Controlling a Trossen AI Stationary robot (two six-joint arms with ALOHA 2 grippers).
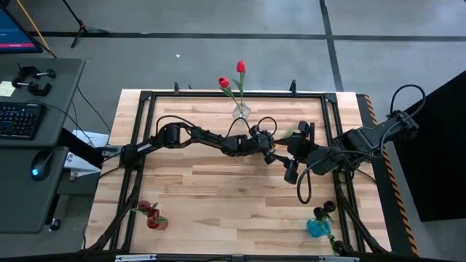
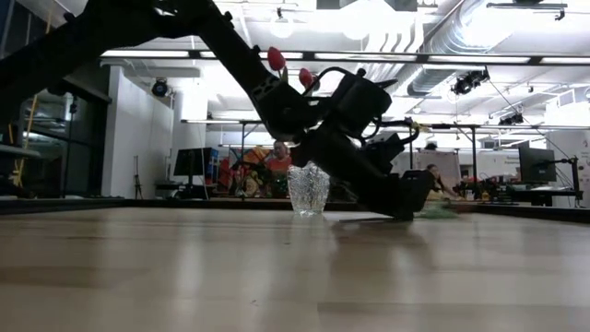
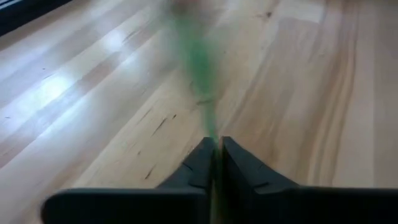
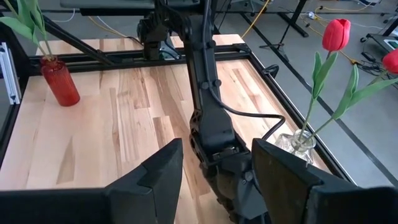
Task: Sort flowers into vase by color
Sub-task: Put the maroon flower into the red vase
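A robotics laboratory. A wooden desk [image 1: 218,189] ringed by a black metal frame [image 1: 145,95] carries two dark robot arms. Beside the desk, on the left arm's side, a grey workstation [image 1: 44,80] holds a keyboard [image 1: 18,120] and a mouse [image 1: 40,164]. Beyond the desk lie a bare concrete floor [image 1: 182,58], exposed ceiling ducts [image 2: 452,41], monitors [image 2: 535,164] and seated people [image 2: 279,159].

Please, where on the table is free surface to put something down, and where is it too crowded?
Free: the wide bare wood between the red vase and the blue vase, and the strip behind the left arm. Crowded: the middle behind, where the left end effector, shut on a green stem, meets the right end effector near the clear vase.
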